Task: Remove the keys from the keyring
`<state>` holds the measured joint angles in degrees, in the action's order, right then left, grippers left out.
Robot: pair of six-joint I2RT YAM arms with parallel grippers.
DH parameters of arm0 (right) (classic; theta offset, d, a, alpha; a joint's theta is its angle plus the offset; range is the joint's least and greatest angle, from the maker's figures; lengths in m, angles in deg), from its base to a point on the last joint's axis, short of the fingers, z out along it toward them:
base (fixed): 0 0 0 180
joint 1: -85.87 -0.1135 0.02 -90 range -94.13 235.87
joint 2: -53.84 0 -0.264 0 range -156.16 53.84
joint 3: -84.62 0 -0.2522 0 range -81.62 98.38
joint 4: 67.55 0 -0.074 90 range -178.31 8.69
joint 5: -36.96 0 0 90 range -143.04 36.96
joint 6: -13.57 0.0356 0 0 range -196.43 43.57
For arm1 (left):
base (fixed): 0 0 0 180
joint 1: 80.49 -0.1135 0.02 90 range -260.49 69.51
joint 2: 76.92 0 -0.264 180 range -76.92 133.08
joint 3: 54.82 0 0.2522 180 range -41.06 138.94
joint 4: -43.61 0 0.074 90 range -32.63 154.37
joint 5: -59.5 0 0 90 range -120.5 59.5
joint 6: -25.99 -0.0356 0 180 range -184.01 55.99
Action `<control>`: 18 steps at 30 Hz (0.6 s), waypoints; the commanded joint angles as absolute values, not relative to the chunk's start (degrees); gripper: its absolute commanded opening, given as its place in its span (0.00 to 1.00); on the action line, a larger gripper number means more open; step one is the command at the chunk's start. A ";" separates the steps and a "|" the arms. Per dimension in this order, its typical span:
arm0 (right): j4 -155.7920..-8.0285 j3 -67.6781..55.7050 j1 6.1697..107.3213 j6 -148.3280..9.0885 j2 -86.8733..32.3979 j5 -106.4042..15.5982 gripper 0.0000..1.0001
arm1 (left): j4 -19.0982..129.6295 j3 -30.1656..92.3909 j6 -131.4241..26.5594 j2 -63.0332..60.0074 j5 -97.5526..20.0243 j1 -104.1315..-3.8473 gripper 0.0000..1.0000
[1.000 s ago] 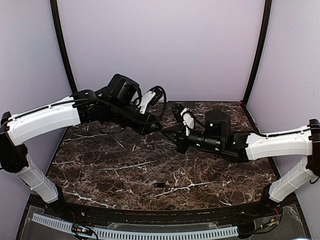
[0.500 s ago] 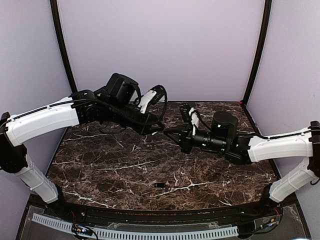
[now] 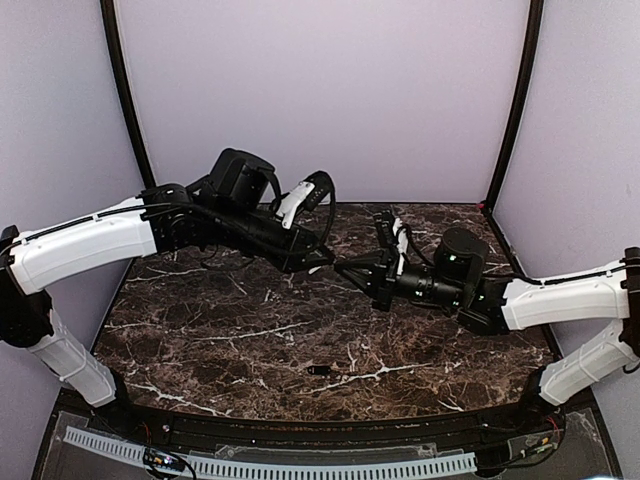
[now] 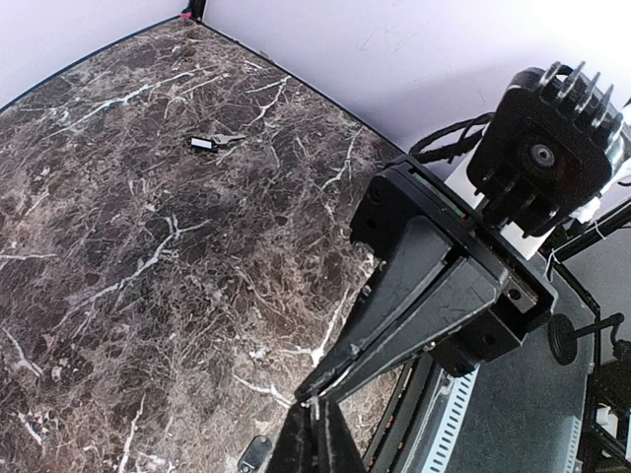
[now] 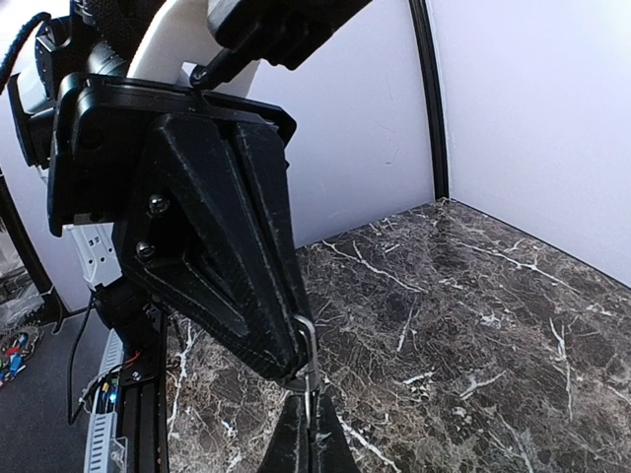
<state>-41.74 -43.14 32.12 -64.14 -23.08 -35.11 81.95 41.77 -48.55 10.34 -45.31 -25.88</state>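
Item: keyring [image 5: 309, 355], mid-air. I have left gripper [image 3: 328, 262] and right gripper [image 3: 346, 268] clenched on it, seemingly. One key [image 3: 318, 370] lies freed. Next: ease any remaining key off.

Dark brown, white-veined marble tabletop [image 3: 200, 330] under the left gripper [image 3: 331, 263]; plain lilac walls [image 3: 320, 100] behind and beside it, black corner posts [image 3: 127, 100], soft even light.
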 commanded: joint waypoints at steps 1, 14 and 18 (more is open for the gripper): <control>-35.07 -44.39 32.70 -66.75 -19.81 -32.09 0.00 | 84.32 40.29 -47.00 7.98 -42.87 -26.96 0.00; -40.71 -41.14 33.14 -65.47 -18.76 -27.98 0.00 | 85.27 40.22 -48.78 6.53 -38.19 -27.05 0.00; -44.64 -39.87 33.20 -66.59 -20.41 -28.74 0.00 | 84.14 40.44 -49.14 4.72 -37.49 -27.34 0.00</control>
<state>-44.61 -42.00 32.75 -66.22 -21.14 -31.37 80.81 40.50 -47.89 8.51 -45.07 -25.09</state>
